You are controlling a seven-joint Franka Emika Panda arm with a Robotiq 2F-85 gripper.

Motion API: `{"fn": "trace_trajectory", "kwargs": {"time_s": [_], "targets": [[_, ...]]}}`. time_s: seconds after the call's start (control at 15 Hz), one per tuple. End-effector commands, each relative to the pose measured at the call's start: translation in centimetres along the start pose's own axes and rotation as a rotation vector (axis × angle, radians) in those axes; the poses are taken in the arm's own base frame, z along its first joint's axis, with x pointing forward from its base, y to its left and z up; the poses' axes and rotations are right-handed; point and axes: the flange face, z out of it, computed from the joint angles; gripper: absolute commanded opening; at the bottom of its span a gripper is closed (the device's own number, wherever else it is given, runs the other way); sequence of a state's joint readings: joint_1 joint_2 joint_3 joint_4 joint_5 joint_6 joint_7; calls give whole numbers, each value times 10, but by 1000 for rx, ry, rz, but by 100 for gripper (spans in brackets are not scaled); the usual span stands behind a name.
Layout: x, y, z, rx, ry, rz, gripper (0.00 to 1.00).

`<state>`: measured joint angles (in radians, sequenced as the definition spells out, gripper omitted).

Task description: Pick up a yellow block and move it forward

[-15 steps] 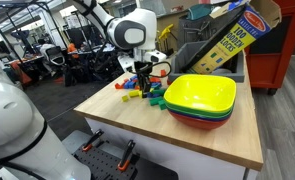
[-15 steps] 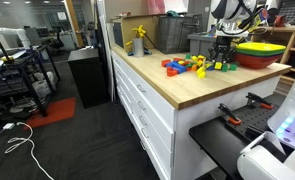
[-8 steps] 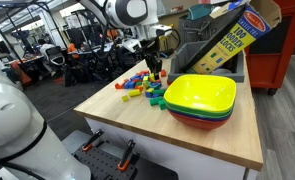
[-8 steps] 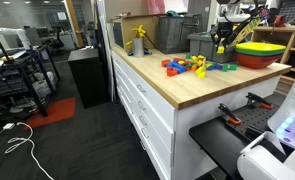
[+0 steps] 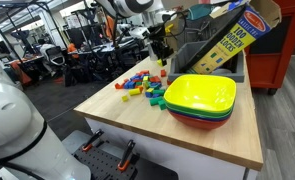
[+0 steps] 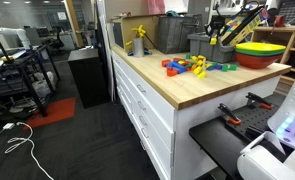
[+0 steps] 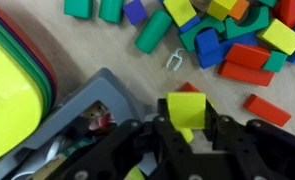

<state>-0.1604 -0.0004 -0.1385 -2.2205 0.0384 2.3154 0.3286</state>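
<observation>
My gripper (image 7: pixel 185 125) is shut on a yellow block (image 7: pixel 184 106) and holds it high above the wooden table (image 5: pixel 137 125). In both exterior views the gripper (image 5: pixel 158 48) (image 6: pixel 214 37) hangs well above the pile of coloured blocks (image 5: pixel 145 88) (image 6: pixel 192 67), toward the table's back. In the wrist view the pile (image 7: pixel 227 35) lies below, beyond the held block, with other yellow blocks (image 7: pixel 283 36) among red, green and blue ones.
A stack of yellow, green and red bowls (image 5: pixel 201 99) (image 6: pixel 261 52) stands beside the pile, also in the wrist view (image 7: pixel 12 85). A grey bin (image 7: pixel 87 115) sits beside the gripper. A cardboard wooden-blocks box (image 5: pixel 232 38) leans at the back.
The gripper has risen from the block pile with the yellow block in it and moved toward the back of the table.
</observation>
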Motion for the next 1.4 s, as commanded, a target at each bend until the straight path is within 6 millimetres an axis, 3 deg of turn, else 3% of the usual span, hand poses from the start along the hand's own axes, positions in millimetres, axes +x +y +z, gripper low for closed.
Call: {"fn": "trace_trajectory", "kwargs": {"time_s": [0.0, 0.53, 0.87, 1.27, 1.33], "targets": [[18, -23, 12, -24, -26, -33, 9], [25, -54, 70, -231, -29, -169, 9], [25, -74, 86, -337, -2, -252, 9], [20, -74, 100, -469, 13, -316, 9], [19, -74, 102, -483, 13, -321, 46]]}}
